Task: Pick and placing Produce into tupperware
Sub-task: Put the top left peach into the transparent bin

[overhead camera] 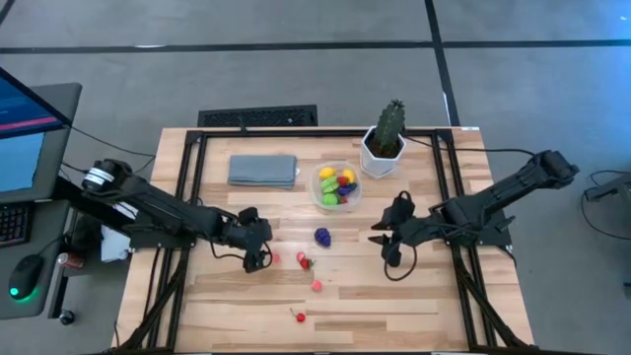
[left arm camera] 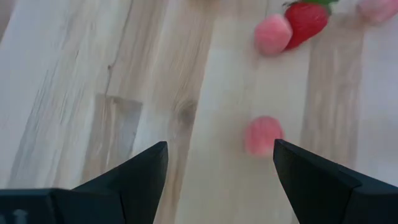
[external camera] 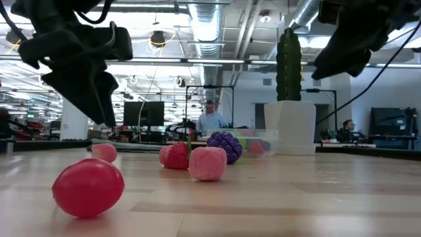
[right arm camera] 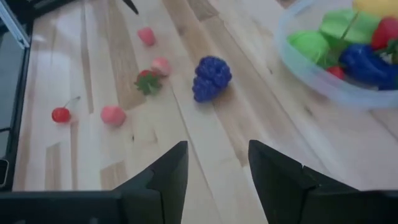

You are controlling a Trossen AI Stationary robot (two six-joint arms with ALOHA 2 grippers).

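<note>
1. Black fingers of the left gripper [left arm camera: 221, 171] stand wide apart and empty, hovering over a small pink fruit [left arm camera: 263, 135] on the desk's middle boards.
2. Just beyond it lie a strawberry [left arm camera: 306, 22] touching another pink fruit [left arm camera: 272, 34].
3. The right gripper [right arm camera: 217, 168] is also parted and empty, pointed toward the purple grapes [right arm camera: 211, 77].
4. These toys look light, hard and smooth, likely to roll or squirt sideways; take each across its widest middle, fingers low to the wood.
5. The clear tub [overhead camera: 319, 194], near the desk's far edge beside the cactus pot [overhead camera: 381, 155], already holds several pieces; a cherry [overhead camera: 299, 317] sits toward the near edge.
</note>
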